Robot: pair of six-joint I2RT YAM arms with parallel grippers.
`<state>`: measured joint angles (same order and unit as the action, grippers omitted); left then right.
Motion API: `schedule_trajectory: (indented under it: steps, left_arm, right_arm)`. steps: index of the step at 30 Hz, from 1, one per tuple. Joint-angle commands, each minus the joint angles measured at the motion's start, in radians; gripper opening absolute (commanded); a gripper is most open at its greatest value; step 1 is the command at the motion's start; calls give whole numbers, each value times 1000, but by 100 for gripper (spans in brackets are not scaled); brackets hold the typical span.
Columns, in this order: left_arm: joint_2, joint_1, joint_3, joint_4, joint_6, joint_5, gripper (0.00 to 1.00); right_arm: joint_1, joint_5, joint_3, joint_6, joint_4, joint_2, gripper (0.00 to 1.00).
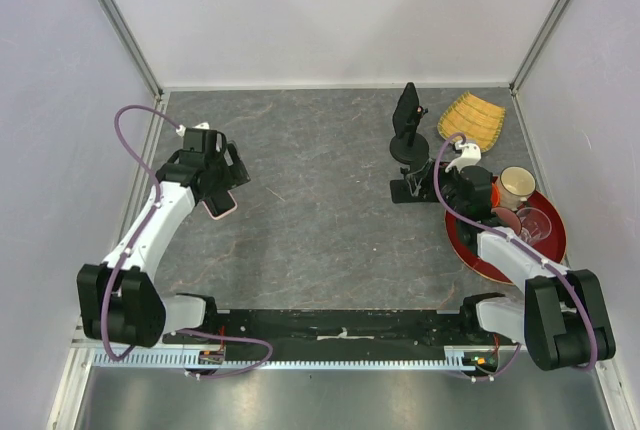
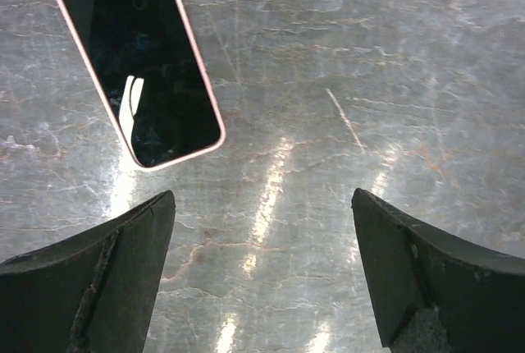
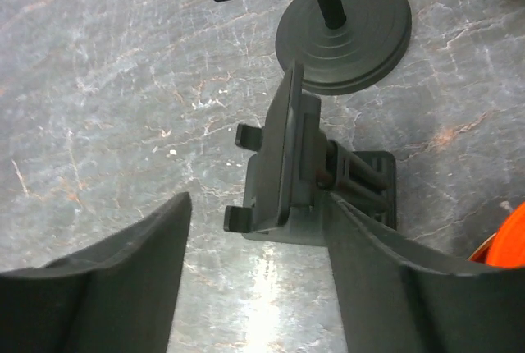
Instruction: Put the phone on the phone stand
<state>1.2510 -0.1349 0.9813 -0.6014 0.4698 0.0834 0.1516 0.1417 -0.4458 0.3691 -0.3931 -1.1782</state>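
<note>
The phone (image 2: 135,57) has a black screen and a pink rim and lies flat on the grey table; in the top view (image 1: 222,207) it is at the left. My left gripper (image 2: 262,275) is open and empty and hovers just short of the phone, which lies ahead and to the left of the fingers (image 2: 98,279). In the top view this gripper (image 1: 232,178) is over the phone. A small black phone stand (image 3: 287,164) with two front lips stands at the right (image 1: 408,188). My right gripper (image 3: 258,279) is open, and its right finger (image 3: 394,279) lies against the stand's back.
A taller black stand with a round base (image 3: 344,29) is just behind the small one (image 1: 408,145). A yellow slatted dish (image 1: 472,118) sits at the back right. A red tray (image 1: 470,250) holds a cup (image 1: 516,185) and a glass (image 1: 534,225). Walls close in on both sides.
</note>
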Motion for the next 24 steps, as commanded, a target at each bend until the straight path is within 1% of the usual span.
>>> schedule_trajectory:
  steps: [1,2,3,4,5,7,8,9,11,12,13,14,15,19,24]
  left_arm:
    - [132,14,109,-86,-49,125,95]
    - [164,17,132,-112,-60,147,95]
    - [242,21,157,-153,-72,170,95]
    - [273,30,207,-175,-80,186,95]
    - [307,37,226,-187,-94,200,95]
    - [361,52,258,-196,-117,190,94]
    - [370,57,261,-186,-152,188,94]
    - [379,64,260,-172,-170,191,96]
    - [406,110,257,-138,-209,165,97]
    - [416,129,252,-127,-214,107,97]
    - [442,173,253,-111,-221,63,97]
    - [458,184,257,-107,-233,30,98]
    - [468,187,260,-100,-243,16,98]
    - [519,192,261,-80,-249,32,99]
    - [542,193,263,-41,-247,-10,100]
  right_arm:
    - [-6,44,-30,-6,-4,35,92]
    - [-6,39,-34,-7,13,48,97]
    - [-6,29,-36,-9,29,69,98]
    - [-6,27,-40,-13,57,78,98]
    - [-6,32,-47,-16,65,84,98]
    - [-7,47,-50,-15,63,89,98]
    - [-4,61,-50,-10,62,86,98]
    - [-4,67,-50,-7,59,88,98]
    - [-4,84,-42,-1,51,88,98]
    - [-4,87,-42,2,50,89,98]
    - [-3,91,-41,4,51,91,98]
    - [-4,98,-44,5,48,91,98]
    - [-4,111,-45,10,48,91,98]
    - [-4,125,-44,13,36,88,98]
    - [-4,134,-42,10,31,89,98]
